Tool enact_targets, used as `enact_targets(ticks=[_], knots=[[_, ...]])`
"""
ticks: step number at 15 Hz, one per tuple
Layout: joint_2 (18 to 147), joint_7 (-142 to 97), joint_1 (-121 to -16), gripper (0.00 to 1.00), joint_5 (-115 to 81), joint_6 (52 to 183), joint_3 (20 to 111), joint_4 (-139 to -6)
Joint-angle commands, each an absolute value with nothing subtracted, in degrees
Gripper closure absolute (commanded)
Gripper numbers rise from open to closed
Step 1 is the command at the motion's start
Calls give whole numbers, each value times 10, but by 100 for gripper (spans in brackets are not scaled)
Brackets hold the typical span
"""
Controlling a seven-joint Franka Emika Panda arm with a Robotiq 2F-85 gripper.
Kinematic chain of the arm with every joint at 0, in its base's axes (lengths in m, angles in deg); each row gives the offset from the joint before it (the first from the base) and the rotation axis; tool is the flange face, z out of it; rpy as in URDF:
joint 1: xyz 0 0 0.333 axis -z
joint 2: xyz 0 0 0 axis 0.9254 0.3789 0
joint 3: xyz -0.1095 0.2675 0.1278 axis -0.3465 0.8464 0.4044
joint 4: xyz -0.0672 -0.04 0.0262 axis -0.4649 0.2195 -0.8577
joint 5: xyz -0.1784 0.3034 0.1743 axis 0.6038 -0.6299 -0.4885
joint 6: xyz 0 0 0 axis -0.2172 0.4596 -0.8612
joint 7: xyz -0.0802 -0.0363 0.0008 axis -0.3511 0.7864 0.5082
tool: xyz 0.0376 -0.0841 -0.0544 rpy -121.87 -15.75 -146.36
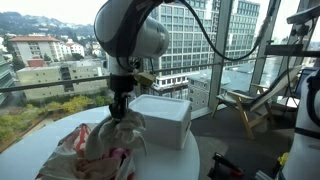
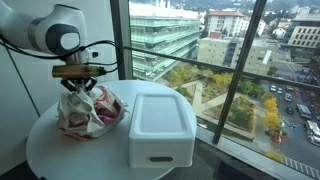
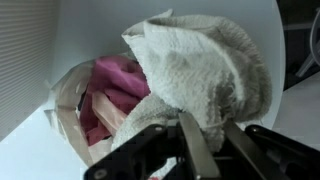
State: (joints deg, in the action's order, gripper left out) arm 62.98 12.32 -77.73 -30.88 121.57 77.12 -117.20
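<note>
My gripper (image 3: 212, 128) is shut on a whitish-grey towel (image 3: 200, 65), whose fabric is pinched between the two fingers (image 3: 196, 148). The towel bulges out over a white plastic bag (image 3: 66, 112) with pink cloth (image 3: 118, 78) inside. In both exterior views the gripper (image 1: 122, 98) (image 2: 80, 82) points straight down above the bag (image 1: 78, 152) (image 2: 98, 112), with the towel (image 1: 126, 128) hanging at the bag's mouth. How far the towel reaches into the bag is hidden.
A white lidded plastic box (image 1: 162, 120) (image 2: 160, 125) stands right beside the bag on the round white table (image 1: 35, 145) (image 2: 70, 158). Floor-to-ceiling windows (image 2: 230, 60) are close behind the table. A folding chair (image 1: 245, 105) stands further off.
</note>
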Motion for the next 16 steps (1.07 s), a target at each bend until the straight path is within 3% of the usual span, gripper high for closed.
enact_targets(ticks=[1,8,16], knots=[[706,123,-787,96,-276,1235,788,-1114],[816,131,-788,96,-183,1374,827,-1047],[996,130,-794,96,-46,1406,809,-966]])
